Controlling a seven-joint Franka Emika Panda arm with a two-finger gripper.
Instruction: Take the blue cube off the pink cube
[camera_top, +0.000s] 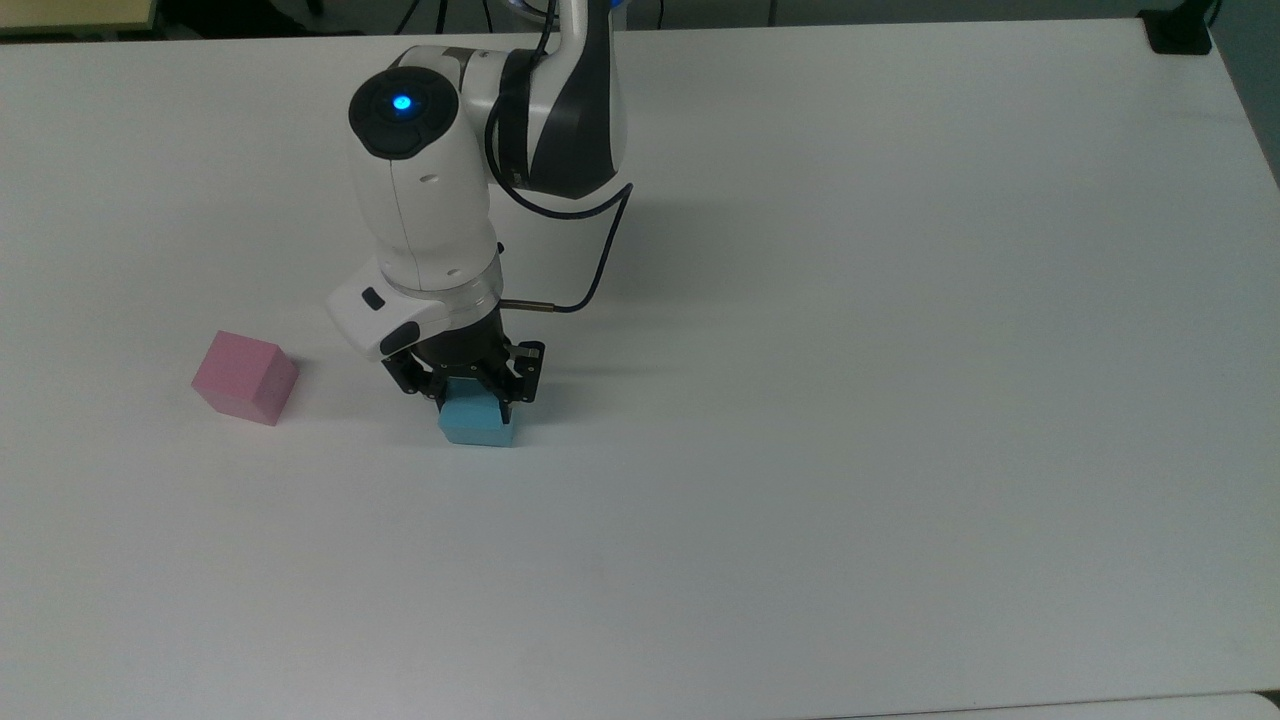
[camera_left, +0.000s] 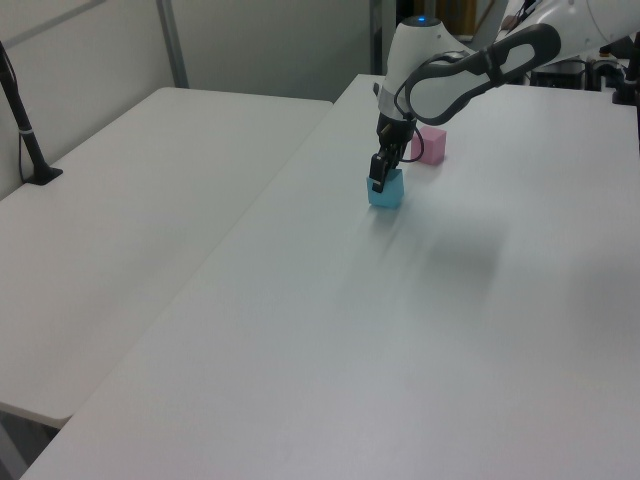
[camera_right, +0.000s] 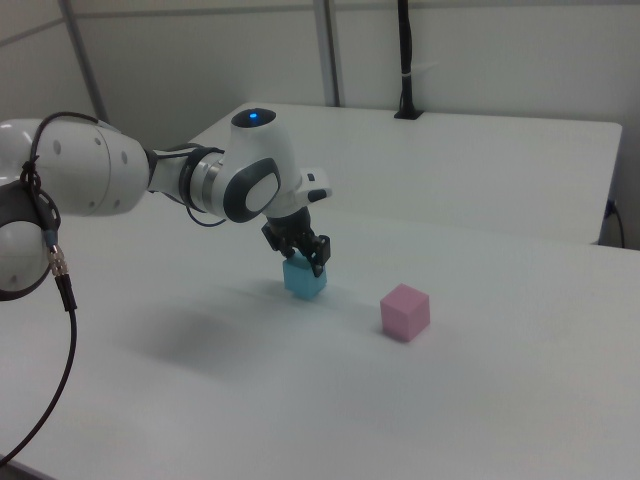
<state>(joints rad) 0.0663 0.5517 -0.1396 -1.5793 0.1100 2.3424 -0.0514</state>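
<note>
We see the gripper (camera_top: 470, 392) clamped on the blue cube (camera_top: 478, 424), resting on the table (camera_top: 850, 400); the pink cube (camera_top: 245, 377) stands apart at the top view's left, while the left view partly hides it behind the gripper.

Matt blue cube (camera_top: 477, 424), matt pink cube (camera_top: 245, 377), smooth white table (camera_top: 900, 400), glossy plastic arm (camera_top: 430, 200)

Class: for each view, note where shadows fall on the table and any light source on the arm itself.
Top view: soft shadow right of the arm; blue light glowing on it. Left view: faint grey smear right of the blue cube. Right view: diffuse patch left of the blue cube, small shadow under the pink cube.
</note>
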